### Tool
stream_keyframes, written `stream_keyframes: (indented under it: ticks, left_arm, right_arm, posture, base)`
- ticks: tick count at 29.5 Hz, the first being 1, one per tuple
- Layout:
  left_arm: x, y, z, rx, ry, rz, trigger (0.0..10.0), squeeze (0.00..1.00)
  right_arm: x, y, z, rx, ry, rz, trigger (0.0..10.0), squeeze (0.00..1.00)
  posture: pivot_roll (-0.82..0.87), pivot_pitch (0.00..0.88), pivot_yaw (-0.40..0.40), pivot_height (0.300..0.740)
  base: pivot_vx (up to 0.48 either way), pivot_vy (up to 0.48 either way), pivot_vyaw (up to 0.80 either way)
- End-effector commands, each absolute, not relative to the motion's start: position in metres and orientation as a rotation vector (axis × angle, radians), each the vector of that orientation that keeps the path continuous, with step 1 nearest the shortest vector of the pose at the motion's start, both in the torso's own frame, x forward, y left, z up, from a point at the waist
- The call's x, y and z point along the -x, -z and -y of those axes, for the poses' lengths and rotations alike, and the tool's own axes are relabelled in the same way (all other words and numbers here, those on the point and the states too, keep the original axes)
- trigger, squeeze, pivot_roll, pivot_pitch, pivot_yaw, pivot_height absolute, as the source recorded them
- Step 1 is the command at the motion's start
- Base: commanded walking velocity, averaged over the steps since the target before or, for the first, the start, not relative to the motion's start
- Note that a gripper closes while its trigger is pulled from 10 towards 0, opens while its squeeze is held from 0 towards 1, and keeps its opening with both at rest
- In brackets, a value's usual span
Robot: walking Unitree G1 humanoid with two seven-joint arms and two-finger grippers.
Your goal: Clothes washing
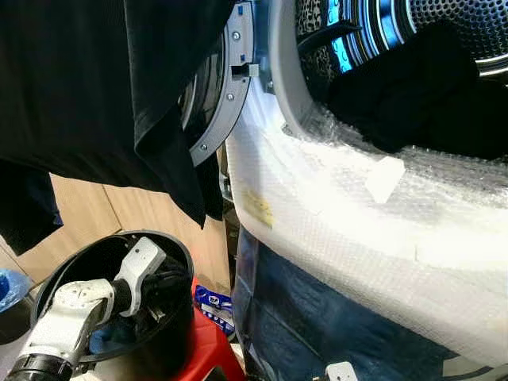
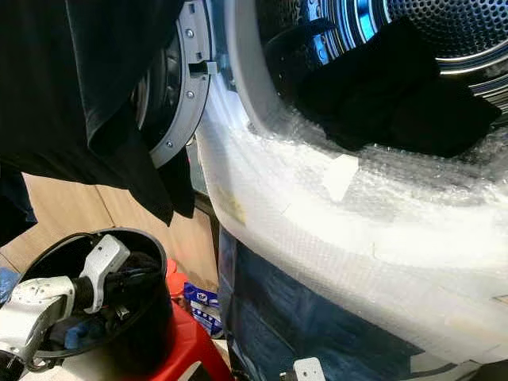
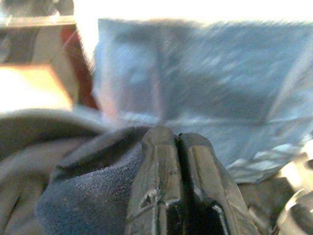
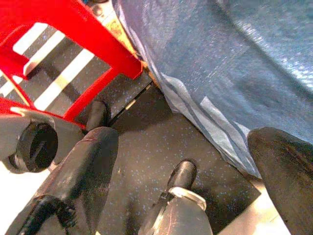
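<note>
Far left, hanging black garment (image 1: 95, 87) cut off by frame, hiding most of washer door (image 1: 226, 87). Below, left gripper (image 3: 178, 161) deep in black bucket (image 1: 171, 333) on red stool (image 1: 210, 357), fingers pressed together beside dark cloth (image 3: 83, 200); pinch unclear. One dark bundle (image 1: 429, 87) across drum lip. Right gripper (image 4: 188, 161) spread wide, empty, above floor.

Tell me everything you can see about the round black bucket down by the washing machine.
The round black plastic bucket stands upright and open-topped on a red plastic stool, left of the bubble-wrapped washing machine front. The left gripper reaches down inside it, fingers closed among dark clothes, with something blue near the bottom. A black garment hangs above.
</note>
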State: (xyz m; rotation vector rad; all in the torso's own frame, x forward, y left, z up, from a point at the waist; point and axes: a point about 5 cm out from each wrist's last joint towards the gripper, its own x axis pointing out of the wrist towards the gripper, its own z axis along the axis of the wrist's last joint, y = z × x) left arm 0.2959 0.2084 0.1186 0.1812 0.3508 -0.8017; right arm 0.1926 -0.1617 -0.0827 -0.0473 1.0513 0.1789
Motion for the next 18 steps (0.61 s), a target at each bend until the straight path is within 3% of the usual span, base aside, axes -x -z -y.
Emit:
stream_keyframes:
  ticks: [1, 10, 18]
  left_arm:
    - [-0.294, -0.132, -0.2, -0.175, 0.86, -0.306, 0.0, 0.0]
    - [-0.289, -0.142, -0.183, -0.158, 0.973, -0.295, 0.0, 0.0]
    - [-0.29, -0.154, -0.145, -0.109, 1.099, -0.234, 0.0, 0.0]
  right_arm:
    - [-0.201, 0.078, 0.162, 0.036, -0.168, -1.021, 10.0, 0.0]
    - [-0.21, 0.074, 0.157, 0.047, -0.162, -0.986, 10.0, 0.0]
    - [-0.213, 0.072, 0.157, 0.028, -0.122, -0.969, 10.0, 0.0]
  posture:
    - [0.1, 0.0, 0.047, 0.74]
    - [0.1, 0.0, 0.055, 0.74]
    - [0.09, 0.0, 0.058, 0.74]
  base:
    - [0.0, 0.0, 0.0]
    - [0.0, 0.0, 0.0]
    - [0.0, 0.0, 0.0]
